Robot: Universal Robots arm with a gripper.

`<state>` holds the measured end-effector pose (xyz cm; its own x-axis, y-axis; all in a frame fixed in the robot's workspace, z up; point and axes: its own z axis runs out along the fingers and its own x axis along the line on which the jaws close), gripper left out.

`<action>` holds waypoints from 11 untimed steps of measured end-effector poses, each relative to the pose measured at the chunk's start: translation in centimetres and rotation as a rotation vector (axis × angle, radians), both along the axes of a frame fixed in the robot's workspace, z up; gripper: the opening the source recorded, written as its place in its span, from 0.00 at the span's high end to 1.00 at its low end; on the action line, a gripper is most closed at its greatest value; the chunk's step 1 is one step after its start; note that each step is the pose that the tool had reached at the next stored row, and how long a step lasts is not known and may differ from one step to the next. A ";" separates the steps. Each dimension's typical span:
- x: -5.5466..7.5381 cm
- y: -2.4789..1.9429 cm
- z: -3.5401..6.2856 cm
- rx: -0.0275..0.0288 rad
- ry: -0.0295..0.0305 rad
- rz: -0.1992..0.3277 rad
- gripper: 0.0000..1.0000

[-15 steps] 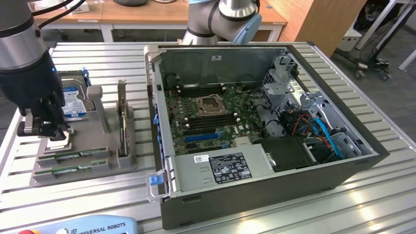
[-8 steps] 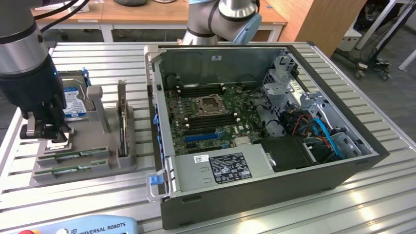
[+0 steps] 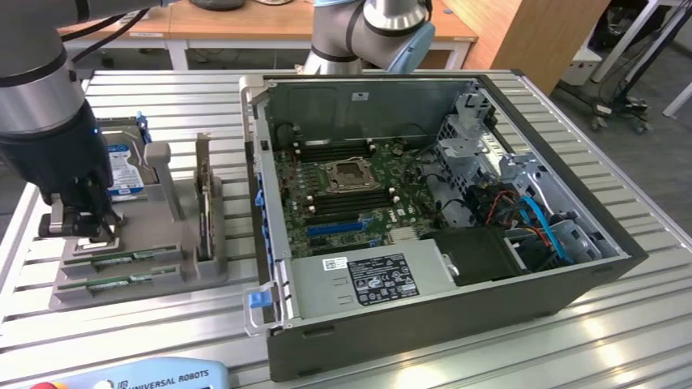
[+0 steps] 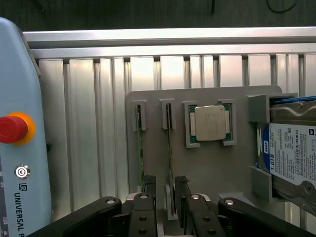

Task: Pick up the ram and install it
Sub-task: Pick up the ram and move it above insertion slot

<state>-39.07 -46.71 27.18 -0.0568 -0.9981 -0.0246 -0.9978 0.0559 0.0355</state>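
item: gripper (image 4: 165, 181), jaws released, above the ram (image 4: 169, 143) standing on edge in the holder's (image 4: 207, 168) inner slot; risk i flag: an off-centre close clips the spare stick (image 4: 139, 148) in the holder's outer slot or jams the ram.

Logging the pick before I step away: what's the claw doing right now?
Claw: open, holding nothing; its fingers hover above a ram stick in the grey holder.
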 end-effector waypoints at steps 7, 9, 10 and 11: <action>0.0 0.00 -0.64 0.0000 0.0000 0.000 0.70; 0.0 -0.01 -0.68 -0.0003 0.0003 0.000 0.70; 0.0 -0.01 -0.68 -0.0003 0.0004 0.000 0.70; 0.0 -0.03 -0.71 -0.0001 0.0001 0.000 0.70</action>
